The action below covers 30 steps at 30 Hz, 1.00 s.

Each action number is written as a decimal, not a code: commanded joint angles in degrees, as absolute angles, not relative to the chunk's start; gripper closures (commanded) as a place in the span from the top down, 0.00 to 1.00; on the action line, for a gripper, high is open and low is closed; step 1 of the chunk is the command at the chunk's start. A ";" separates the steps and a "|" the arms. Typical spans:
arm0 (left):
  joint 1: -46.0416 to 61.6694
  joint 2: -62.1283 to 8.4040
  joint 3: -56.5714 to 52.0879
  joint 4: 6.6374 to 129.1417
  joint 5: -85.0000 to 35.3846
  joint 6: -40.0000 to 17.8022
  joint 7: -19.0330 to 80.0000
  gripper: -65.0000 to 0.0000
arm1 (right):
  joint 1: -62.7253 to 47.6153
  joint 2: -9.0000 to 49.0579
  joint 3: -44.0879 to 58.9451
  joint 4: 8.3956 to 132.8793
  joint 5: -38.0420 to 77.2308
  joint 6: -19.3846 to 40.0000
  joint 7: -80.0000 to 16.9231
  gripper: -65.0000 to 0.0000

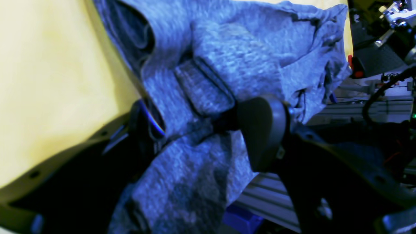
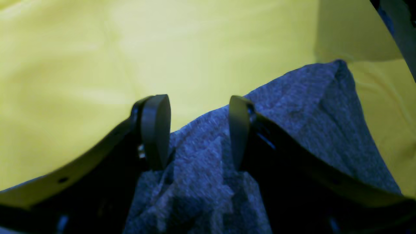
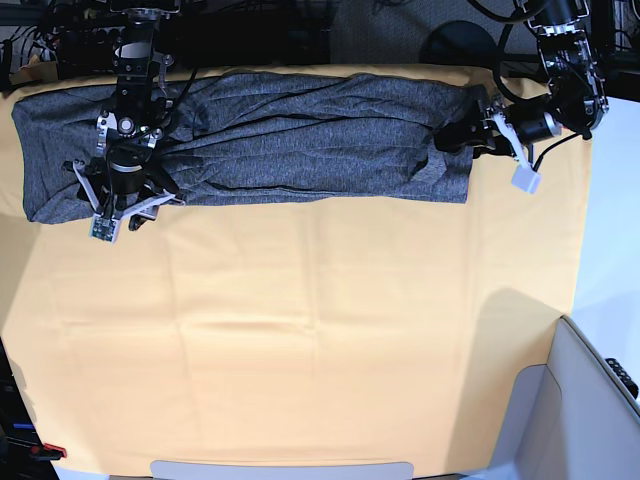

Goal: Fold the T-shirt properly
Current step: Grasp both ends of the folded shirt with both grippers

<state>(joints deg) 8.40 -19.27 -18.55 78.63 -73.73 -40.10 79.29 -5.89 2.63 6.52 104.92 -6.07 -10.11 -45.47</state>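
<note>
A: what's the table [image 3: 300, 350] covered with?
B: a yellow-orange cloth [image 3: 250, 300], spread edge to edge, a few soft creases seen. The grey T-shirt [image 3: 300, 140] is laid straight on it, stretched along the far edge.

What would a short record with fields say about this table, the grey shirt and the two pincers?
Surface: yellow-orange table cloth
Garment: T-shirt, dark heather-grey, bunched in a long band across the far side of the cloth
Left pincer: at one end of the shirt, jaws apart, fabric between them
Right pincer: at the other end, jaws apart, fabric lying between them
Fold: not yet neat, fabric wrinkled
Beyond the cloth: cables and metal framing
</note>
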 commanded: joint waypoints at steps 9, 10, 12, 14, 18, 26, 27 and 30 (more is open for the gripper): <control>7.87 -16.04 -17.89 79.08 -73.19 -40.00 80.00 0.61 | -5.32 2.95 6.73 105.80 -6.55 -10.24 -44.18 0.45; 7.87 -16.04 -17.89 79.08 -73.19 -40.00 80.00 0.61 | -5.32 2.95 6.73 105.80 -6.55 -10.24 -44.18 0.45; 7.87 -16.04 -17.89 79.08 -73.19 -40.00 80.00 0.61 | -5.41 2.95 6.73 105.80 -6.55 -10.24 -44.18 0.45; 7.78 -16.13 -17.89 79.08 -73.19 -40.00 80.00 0.60 | -5.41 3.03 6.73 105.80 -6.55 -10.24 -44.18 0.45; 7.78 -15.96 -17.98 79.08 -73.36 -40.00 80.00 0.47 | -5.32 3.03 6.73 105.80 -6.64 -10.24 -44.18 0.45; 4.88 -15.69 -17.98 78.99 -73.19 -40.00 80.00 0.01 | -5.32 2.95 9.27 106.15 -6.55 -10.24 -44.18 0.45; 4.53 -15.25 -17.98 79.16 -73.19 -40.00 80.00 0.02 | -5.32 2.77 10.51 106.15 -6.55 -10.24 -44.18 0.45; 4.53 -14.46 -17.89 79.60 -73.45 -40.00 80.00 0.00 | -5.23 2.77 14.73 106.33 -6.46 -10.24 -44.18 0.45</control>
<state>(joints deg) 5.10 -13.89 -17.93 78.48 -71.70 -39.90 80.60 -5.91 2.46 14.87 104.92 -5.96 -10.13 -45.47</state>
